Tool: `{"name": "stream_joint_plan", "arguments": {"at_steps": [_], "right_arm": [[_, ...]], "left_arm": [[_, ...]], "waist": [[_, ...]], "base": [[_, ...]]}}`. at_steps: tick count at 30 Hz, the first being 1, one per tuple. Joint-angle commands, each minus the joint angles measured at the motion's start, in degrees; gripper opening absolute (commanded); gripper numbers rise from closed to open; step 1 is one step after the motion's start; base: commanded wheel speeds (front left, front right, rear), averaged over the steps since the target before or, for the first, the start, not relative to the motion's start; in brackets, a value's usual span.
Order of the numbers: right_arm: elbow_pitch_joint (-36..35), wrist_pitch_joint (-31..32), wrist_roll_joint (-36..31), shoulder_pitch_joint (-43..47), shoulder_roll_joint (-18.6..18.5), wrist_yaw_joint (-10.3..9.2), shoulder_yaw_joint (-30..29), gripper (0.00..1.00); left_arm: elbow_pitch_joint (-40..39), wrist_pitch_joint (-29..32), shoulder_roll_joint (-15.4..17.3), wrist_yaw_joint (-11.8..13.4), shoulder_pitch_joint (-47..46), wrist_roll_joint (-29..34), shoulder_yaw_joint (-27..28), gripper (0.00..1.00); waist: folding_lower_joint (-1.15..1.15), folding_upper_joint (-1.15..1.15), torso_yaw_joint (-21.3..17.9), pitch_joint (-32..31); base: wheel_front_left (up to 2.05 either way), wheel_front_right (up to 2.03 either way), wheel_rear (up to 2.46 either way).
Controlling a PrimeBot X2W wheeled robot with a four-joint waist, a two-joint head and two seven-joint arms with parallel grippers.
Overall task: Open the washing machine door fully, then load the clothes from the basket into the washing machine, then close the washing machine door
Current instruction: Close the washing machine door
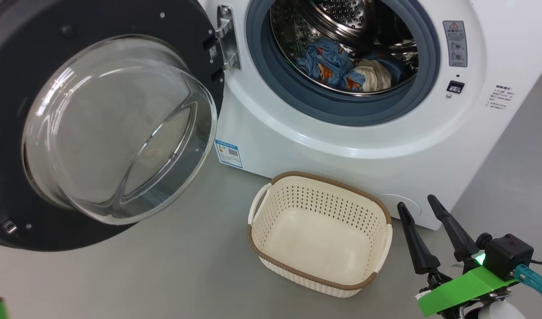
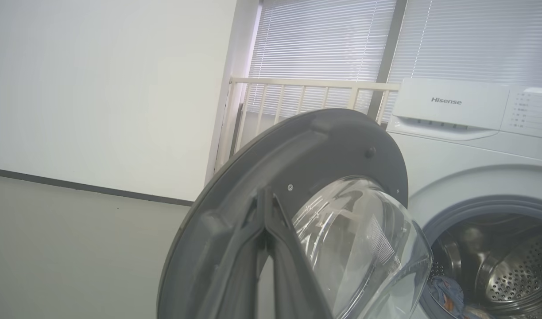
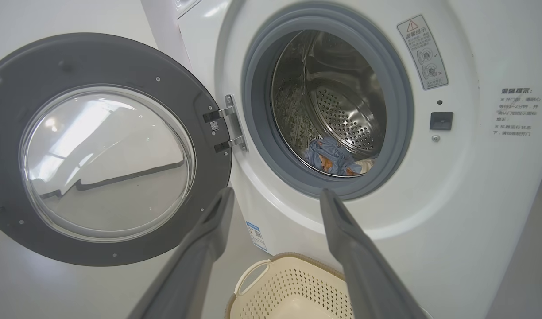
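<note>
A white front-loading washing machine (image 1: 342, 146) is standing on a grey floor (image 1: 164, 274), and its washing machine door (image 1: 116, 128) is hanging wide open, swung out to the left on its hinge (image 1: 226, 40). Being round, the door has no long axis. Its dark inner face and bulging glass bowl are pointing out into the room, away from the opening. The clothes (image 1: 350, 71), blue and cream with orange prints, are lying in a heap at the bottom front of the steel drum (image 1: 342, 17), just behind the grey gasket. The basket (image 1: 324, 201) is sitting empty on the floor just in front of the machine, mouth up, its long sides running roughly along the machine's front. Loading is looking finished, so closing the door seems to be the step in hand. The right end effector (image 1: 416, 201) is hovering beside the basket with its fingers spread wide, holding nothing. The left end effector (image 2: 269, 197) is hanging near the door's inner face with its tips drawn together; whether it is touching is unclear. Next, the door's free edge is needing a push rightward until the bowl seats in the gasket, without trapping fabric.
</note>
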Motion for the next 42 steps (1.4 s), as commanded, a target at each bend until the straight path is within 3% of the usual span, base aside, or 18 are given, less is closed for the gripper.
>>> {"name": "stream_joint_plan", "arguments": {"at_steps": [1, 2, 11, 19, 24, 32, 42], "right_arm": [[-1.49, -0.29, 0.49, -1.59, -0.36, 0.32, 1.13, 1.0], [-1.49, -0.29, 0.49, -1.59, -0.36, 0.32, 1.13, 1.0], [-1.62, -0.29, 0.45, -2.86, -1.08, 0.32, 1.5, 1.0], [-1.56, -0.29, 0.34, -4.9, -2.6, 0.32, 2.52, 1.0], [-1.59, -0.29, 0.17, -5.72, -3.52, 0.32, 2.56, 1.0], [-1.73, -0.29, -0.06, -8.11, -4.82, 0.32, 3.93, 1.0], [-2.17, -0.29, 0.01, -9.67, -6.13, 0.32, 5.01, 1.0]], "left_arm": [[-0.86, -0.32, 4.01, 0.02, -3.96, -4.59, 3.24, 0.0], [-0.86, -0.32, 4.01, 0.02, -3.96, -4.59, 3.24, 0.0], [14.29, 0.96, 20.15, 0.02, -14.81, -30.12, 6.24, 0.0], [27.46, 11.93, 29.4, 0.02, -23.62, -44.27, 2.22, 0.0], [31.93, 21.46, 32.16, 0.02, -28.15, -50.5, -1.4, 0.0], [37.49, 32.53, 36.23, 0.02, -32.83, -54.48, -5.58, 0.0], [39.14, 36.78, 35.75, 0.02, -34.6, -56.77, -7.16, 0.0]], "waist": [[0.0, 0.0, 0.09, 0.63], [0.0, 0.0, 0.09, 0.63], [0.0, 0.0, -0.29, 3.49], [0.0, 0.0, -0.67, 6.67], [0.0, 0.0, -0.24, 8.24], [0.0, 0.0, -0.32, 11.0], [0.0, 0.0, -1.02, 12.95]], "base": [[0.0, 0.0, 0.0], [0.0, 0.0, 0.0], [0.0, 0.0, 0.0], [0.0, 0.0, 0.0], [0.0, 0.0, 0.0], [0.0, 0.0, 0.0], [0.0, 0.0, 0.0]]}}
